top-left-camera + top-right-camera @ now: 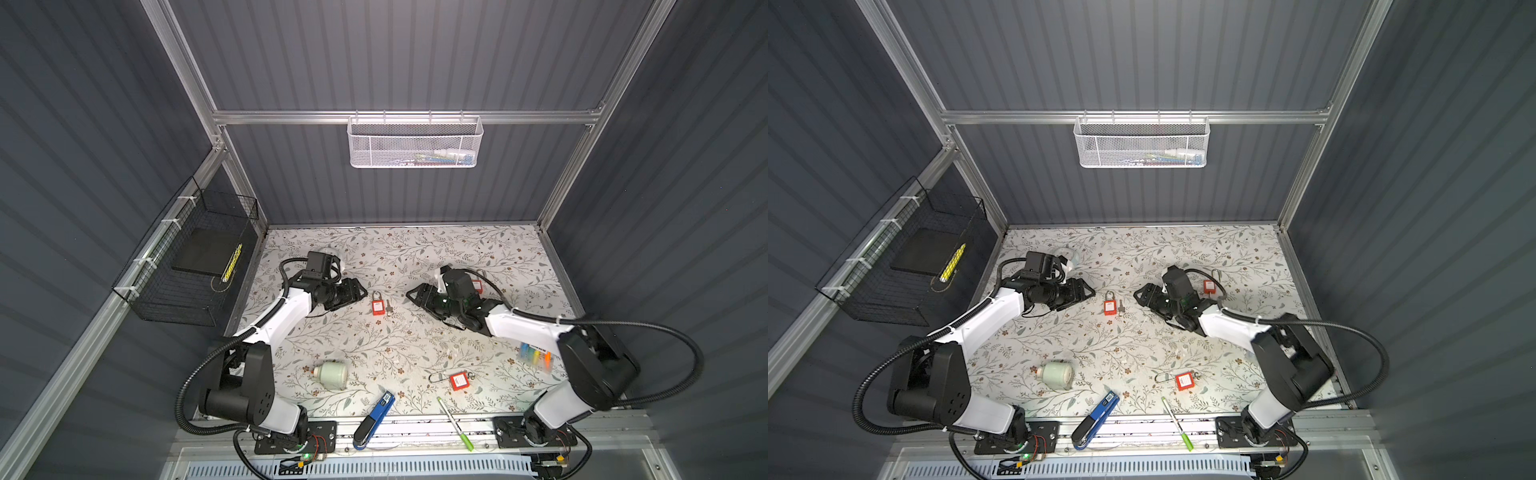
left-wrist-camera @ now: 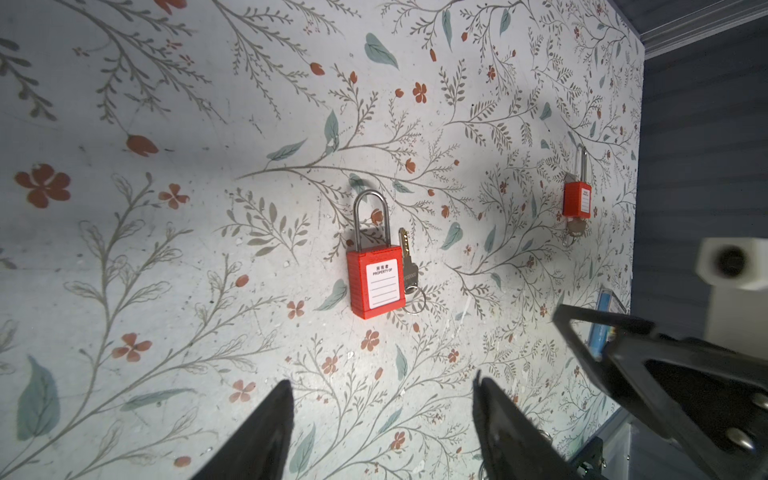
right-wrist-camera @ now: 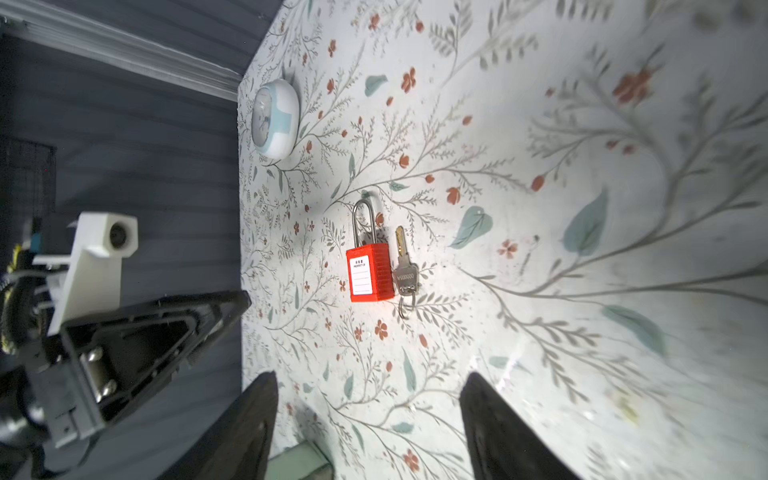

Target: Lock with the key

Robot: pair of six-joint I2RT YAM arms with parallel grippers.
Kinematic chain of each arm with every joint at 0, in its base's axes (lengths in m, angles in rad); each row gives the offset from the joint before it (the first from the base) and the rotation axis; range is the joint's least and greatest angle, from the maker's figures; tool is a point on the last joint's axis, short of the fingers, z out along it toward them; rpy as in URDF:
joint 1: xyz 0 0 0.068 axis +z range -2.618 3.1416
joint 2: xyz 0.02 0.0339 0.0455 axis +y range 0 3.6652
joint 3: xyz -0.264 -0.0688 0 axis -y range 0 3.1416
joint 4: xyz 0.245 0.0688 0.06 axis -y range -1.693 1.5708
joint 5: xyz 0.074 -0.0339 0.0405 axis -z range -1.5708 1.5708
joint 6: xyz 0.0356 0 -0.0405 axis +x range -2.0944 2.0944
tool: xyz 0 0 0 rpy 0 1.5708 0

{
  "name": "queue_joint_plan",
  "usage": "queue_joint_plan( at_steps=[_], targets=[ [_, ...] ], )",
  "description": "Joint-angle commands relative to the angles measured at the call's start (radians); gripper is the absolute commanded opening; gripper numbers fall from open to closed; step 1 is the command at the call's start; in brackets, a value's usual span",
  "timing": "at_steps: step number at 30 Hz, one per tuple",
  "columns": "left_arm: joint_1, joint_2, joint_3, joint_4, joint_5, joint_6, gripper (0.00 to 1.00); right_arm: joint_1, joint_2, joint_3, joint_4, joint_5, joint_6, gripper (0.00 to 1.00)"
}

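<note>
Left gripper [image 1: 359,292] — jaws wide, empty — hovers at 9 o'clock of the red padlock [image 1: 377,306], mid-table. Key [image 1: 388,308] lies just beside its 3 o'clock side. Right gripper [image 1: 412,296], wide and empty, further toward 3 o'clock — best it pinches the key's head while the left steadies the body.

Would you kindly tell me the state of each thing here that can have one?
Left pincer: open, empty.
Right pincer: open, empty.
Centre padlock: lying flat, shackle seated.
Key: beside centre padlock, not inserted.
Far padlock: flat, its own key apparently inserted.
Bottle: on its side.
</note>
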State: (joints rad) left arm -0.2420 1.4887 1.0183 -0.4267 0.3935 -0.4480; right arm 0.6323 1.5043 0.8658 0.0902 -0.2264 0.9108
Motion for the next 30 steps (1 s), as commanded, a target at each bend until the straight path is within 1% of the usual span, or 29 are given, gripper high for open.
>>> queue_joint_plan(
  at_steps=[1, 4, 8, 11, 13, 15, 18, 22, 24, 27, 30],
  targets=[
    [0.004, -0.020, 0.024, -0.018, 0.025, 0.016, 0.70, 0.011, -0.073, 0.052, -0.509, 0.092, -0.286, 0.75],
    [0.004, -0.021, 0.019, -0.009, 0.031, 0.008, 0.71, 0.022, -0.146, 0.053, -0.700, 0.122, -0.253, 0.76],
    [0.004, -0.027, 0.013, -0.004, 0.037, 0.005, 0.71, 0.080, -0.252, 0.020, -0.828, 0.132, -0.176, 0.78],
    [0.004, -0.036, 0.001, -0.003, 0.040, 0.011, 0.71, 0.165, -0.300, 0.019, -0.921, 0.207, -0.193, 0.80],
    [0.004, -0.039, -0.005, -0.001, 0.043, 0.011, 0.71, 0.211, -0.312, 0.005, -0.989, 0.257, -0.173, 0.81],
    [0.004, -0.043, -0.007, -0.001, 0.049, 0.011, 0.72, 0.228, -0.318, -0.014, -1.038, 0.240, -0.130, 0.81],
    [0.004, -0.054, -0.017, 0.001, 0.050, 0.011, 0.72, 0.269, -0.374, -0.066, -1.032, 0.190, -0.051, 0.82],
    [0.004, -0.063, -0.026, 0.004, 0.053, 0.009, 0.72, 0.310, -0.489, -0.168, -0.946, 0.095, 0.040, 0.82],
    [0.004, -0.066, -0.030, 0.008, 0.054, 0.006, 0.72, 0.320, -0.522, -0.214, -0.901, 0.060, 0.069, 0.83],
    [0.004, -0.071, -0.034, 0.006, 0.052, 0.007, 0.73, 0.328, -0.522, -0.246, -0.847, 0.013, 0.079, 0.83],
    [0.004, -0.075, -0.037, 0.002, 0.046, 0.011, 0.73, 0.334, -0.483, -0.271, -0.780, -0.024, 0.076, 0.84]
  ],
)
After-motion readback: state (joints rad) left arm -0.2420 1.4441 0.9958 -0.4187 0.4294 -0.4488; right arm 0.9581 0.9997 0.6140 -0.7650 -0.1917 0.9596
